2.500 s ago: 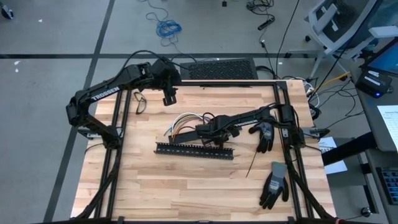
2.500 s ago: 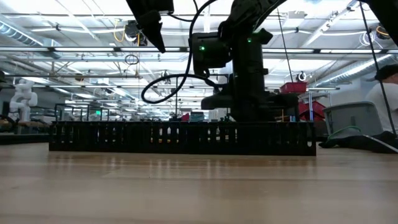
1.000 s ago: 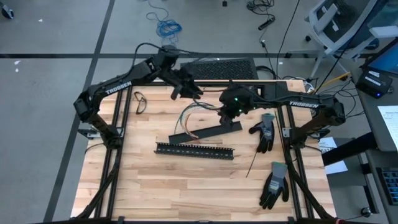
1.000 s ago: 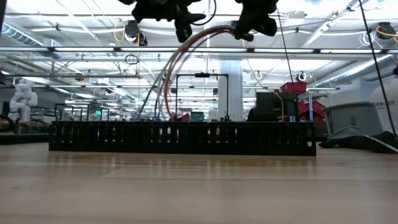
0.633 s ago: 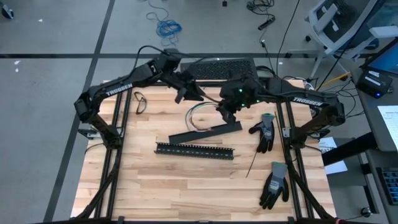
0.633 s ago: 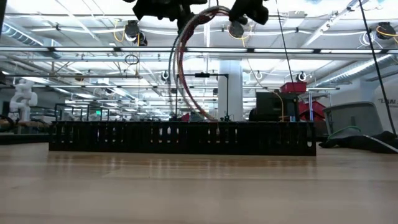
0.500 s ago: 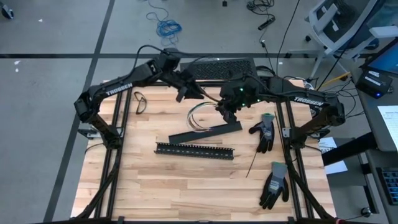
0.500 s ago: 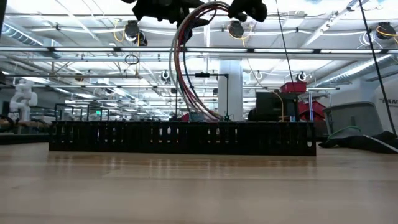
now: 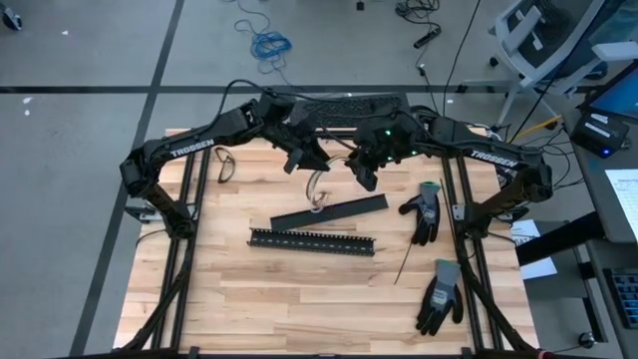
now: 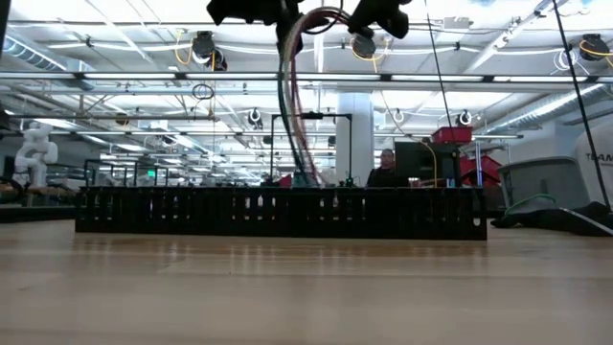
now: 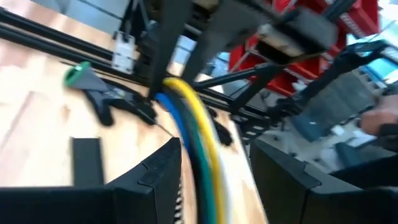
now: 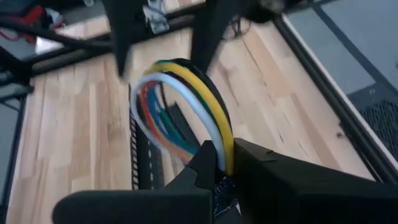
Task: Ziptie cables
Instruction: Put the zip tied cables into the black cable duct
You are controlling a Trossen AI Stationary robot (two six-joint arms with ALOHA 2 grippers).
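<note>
Wooden slats make up the table (image 9: 299, 289), framed by black rails, with grey floor around it and a wide workshop of racks and ceiling lights beyond in the low view, where a person sits far off behind the bench. Both arms meet high over the far middle of the table. The right gripper (image 12: 225, 163) is clenched on the cables (image 12: 186, 99) near one end, so the bundle arcs up out of its fingers in a tight loop of yellow, white, green, blue and red. The left gripper (image 11: 214, 186) has its fingers set either side of the same bundle further along; they look partly closed around the wires, though I cannot tell whether they truly pinch them or only cage them. From above, the cables (image 9: 319, 182) hang as a small loop between the two grippers, clear of the wood, with the lower strands trailing down toward the table in the low view (image 10: 292, 105).

Holding the bundle at two places and lifted seems meant to gather the loose wires into one strand with free space around it for a tie to pass. No tie is on them yet.

Below lie a flat black strip (image 9: 329, 211), a slotted black duct (image 9: 312, 240), a thin zip-tie (image 9: 407, 264), two gloves (image 9: 424, 214) at the right side and glasses (image 9: 223, 164) at the left.
</note>
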